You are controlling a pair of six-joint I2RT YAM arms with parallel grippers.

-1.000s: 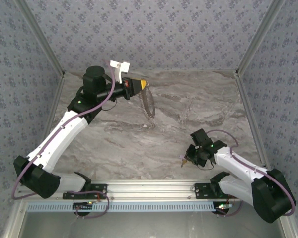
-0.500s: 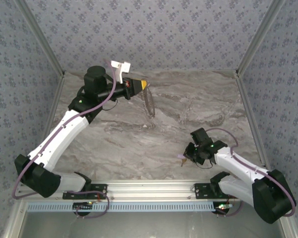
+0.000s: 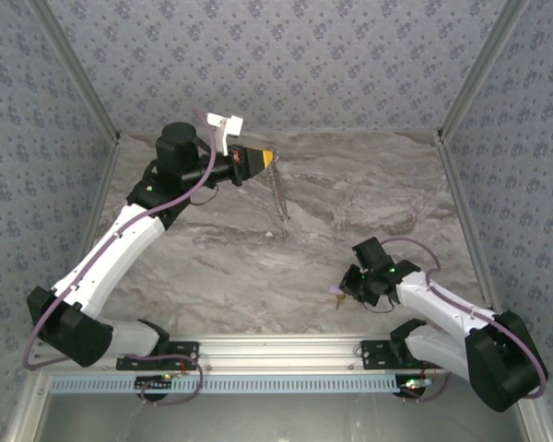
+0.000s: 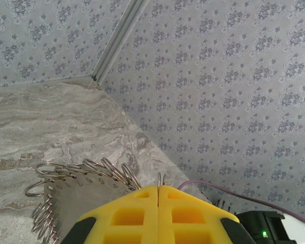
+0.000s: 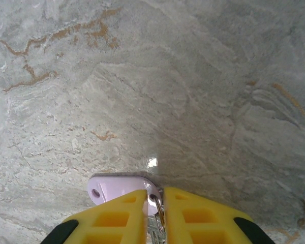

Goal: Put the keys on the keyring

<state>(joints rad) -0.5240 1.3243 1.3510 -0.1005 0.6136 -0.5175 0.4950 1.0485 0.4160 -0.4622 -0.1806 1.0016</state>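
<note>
Left jaws pinch the keyring (image 4: 41, 219) aloft; right jaws are still part open at the lilac-tagged keys (image 5: 117, 187), which need a clear path onto the ring.

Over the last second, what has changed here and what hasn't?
The keyring hanging from the left gripper has turned: from above it showed as an open oval, now it is nearly edge-on. Both grippers barely shifted: the left stays shut on it, the right gripper part open at the lilac-tagged keys.

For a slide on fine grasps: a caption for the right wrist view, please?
Yellow jaws of the right gripper stand part open around the ring of lilac-tagged keys over the marble table.
</note>
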